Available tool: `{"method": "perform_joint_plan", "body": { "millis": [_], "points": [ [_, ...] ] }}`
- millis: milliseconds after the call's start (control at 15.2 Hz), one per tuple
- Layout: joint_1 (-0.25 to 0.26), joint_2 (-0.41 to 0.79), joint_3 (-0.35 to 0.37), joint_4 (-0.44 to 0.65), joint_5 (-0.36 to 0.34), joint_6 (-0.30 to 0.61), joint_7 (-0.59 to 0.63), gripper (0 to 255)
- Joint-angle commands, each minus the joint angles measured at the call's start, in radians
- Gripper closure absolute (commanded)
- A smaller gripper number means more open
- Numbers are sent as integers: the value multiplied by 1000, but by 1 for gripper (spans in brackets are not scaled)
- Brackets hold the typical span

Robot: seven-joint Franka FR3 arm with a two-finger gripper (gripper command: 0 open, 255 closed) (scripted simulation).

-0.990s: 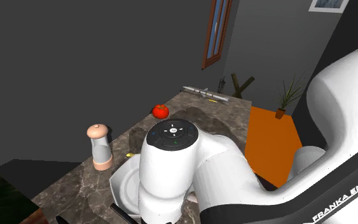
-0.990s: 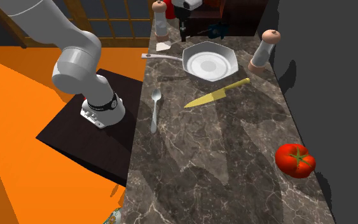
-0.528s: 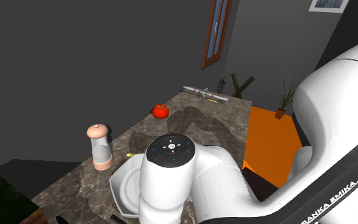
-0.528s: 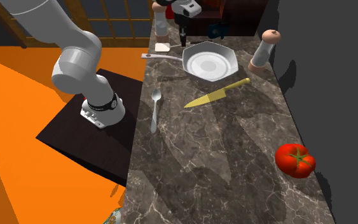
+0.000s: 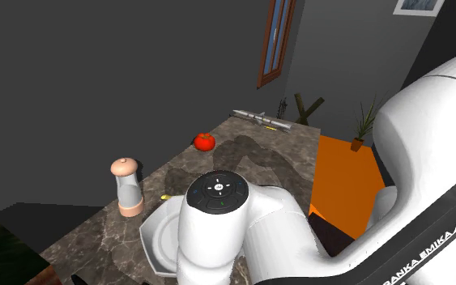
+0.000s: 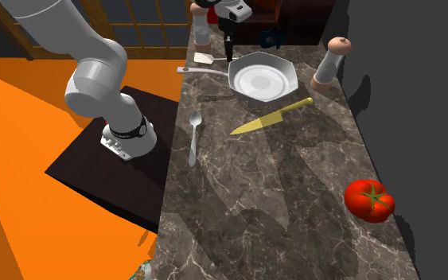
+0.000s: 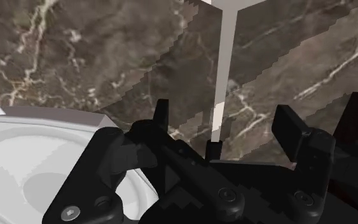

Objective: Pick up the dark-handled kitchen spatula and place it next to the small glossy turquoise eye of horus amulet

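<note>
the tool [image 7: 225, 121] hangs low over the dark marbled bench [image 7: 95, 57] with its two black fingers [image 7: 161, 116] standing well apart. the spatula [image 7: 225, 57] lies flat on the bench in the gap between them. its pale shaft runs away from the hand towards a pale blade, and its short dark handle end sits nearest the palm. neither finger touches the shaft, so nothing is gripped. just beside the tool, on the side of one finger, lies the rim of a white eight-sided dish [image 7: 37, 127].

in the second exterior view the tool [image 6: 228, 49] points down at the far end of the bench [image 6: 294, 207], between the dish [image 6: 287, 78] and the spatula's pale blade [image 6: 204, 58], which lies at the bench edge on the view's left. a pale shaker with a rounded top [image 6: 329, 65] stands just beside the dish on the view's right, and another [image 6: 202, 22] stands behind the spatula. nearer the camera lie a yellow knife [image 6: 271, 115] and a silver spoon [image 6: 194, 135], well apart from a red tomato [image 6: 368, 199].

in the shoulder view the white arm [image 5: 218, 227] covers much of the dish [image 5: 153, 243], with a shaker [image 5: 127, 188] beside it and the tomato [image 5: 205, 141] further along.
</note>
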Motion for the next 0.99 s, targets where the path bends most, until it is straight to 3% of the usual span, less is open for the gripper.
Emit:
{"method": "perform_joint_plan", "body": {
  "millis": [0, 132, 396, 924],
  "points": [
    [0, 0, 0, 0, 0, 0, 0, 0],
    [0, 0, 0, 0, 0, 0, 0, 0],
    [24, -104, -38, 55, 64, -144, -51, 0],
    [25, -103, -38, 55, 64, -143, -51, 0]
  ]
}}
